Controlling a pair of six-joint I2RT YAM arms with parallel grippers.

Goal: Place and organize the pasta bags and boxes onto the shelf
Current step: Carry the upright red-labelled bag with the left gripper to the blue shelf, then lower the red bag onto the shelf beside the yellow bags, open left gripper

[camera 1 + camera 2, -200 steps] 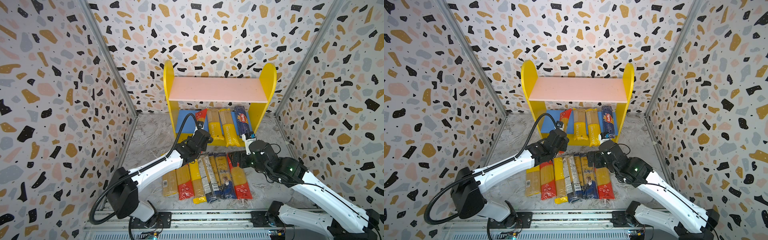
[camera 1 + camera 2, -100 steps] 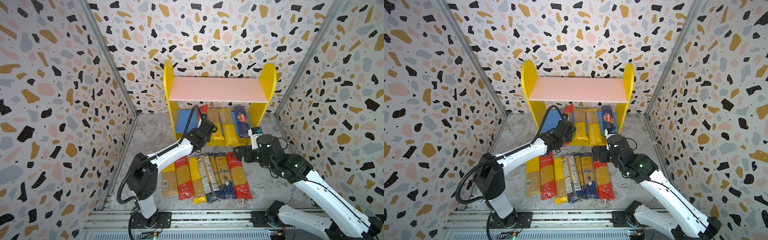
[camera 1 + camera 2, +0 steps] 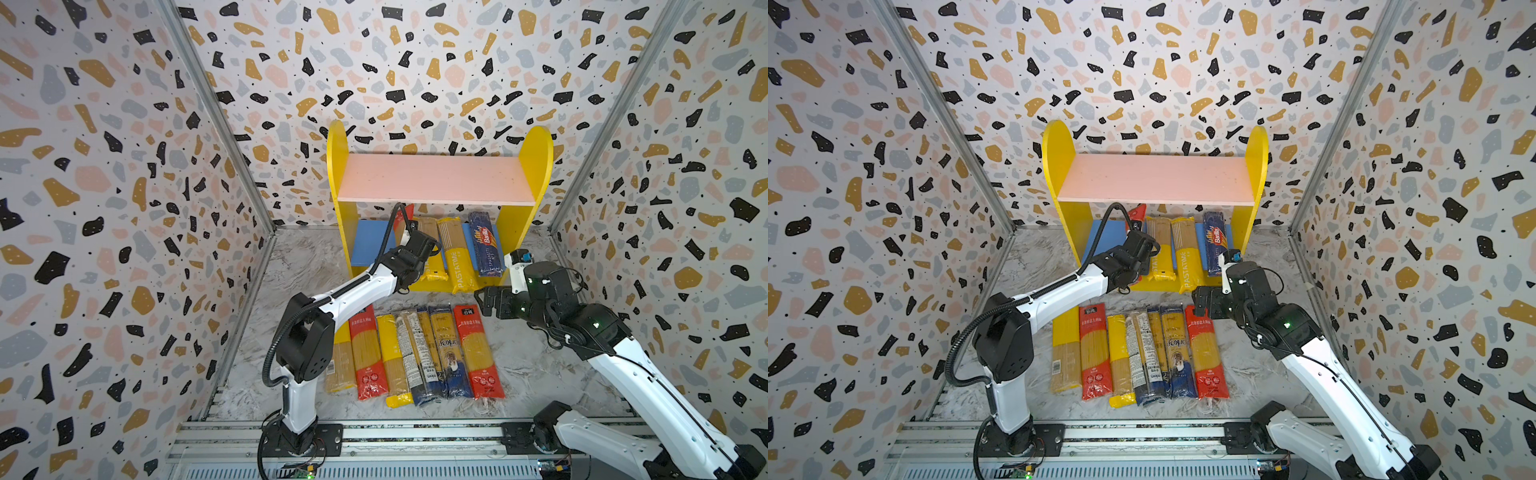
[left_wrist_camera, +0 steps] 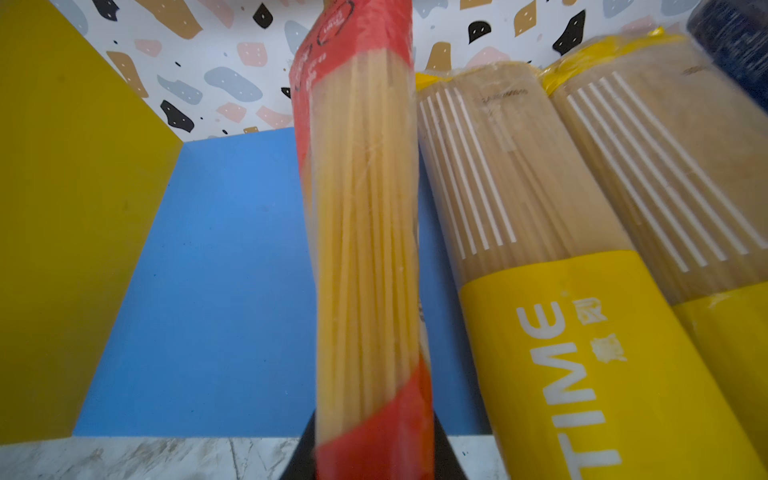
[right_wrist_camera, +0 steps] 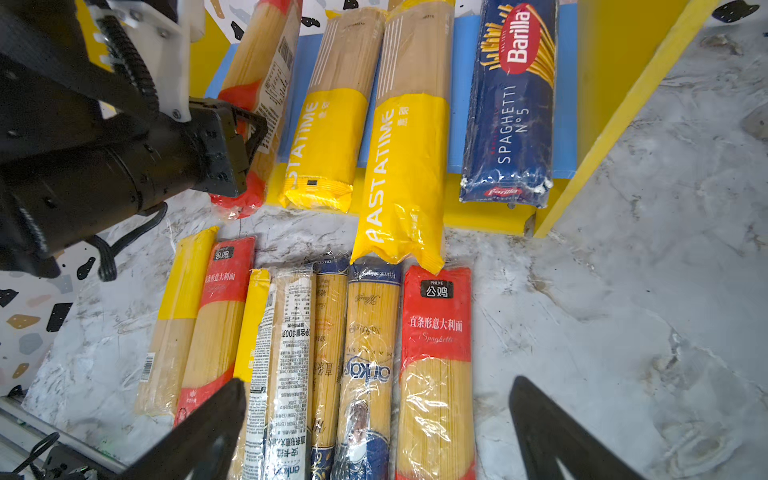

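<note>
On blue board (image 4: 216,270): PASTATIME (image 5: 399,166), Barilla (image 5: 511,104); left fingers (image 4: 300,455) clamp red pack (image 4: 365,208); right fingers (image 5: 208,428) wide.

The shelf (image 3: 434,178) is seen from high out front in both top views, and close-up in both wrist views.

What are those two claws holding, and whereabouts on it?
The left gripper is shut on a red spaghetti pack, near its red end nearest the arm. The right gripper is open, holding nothing.
</note>
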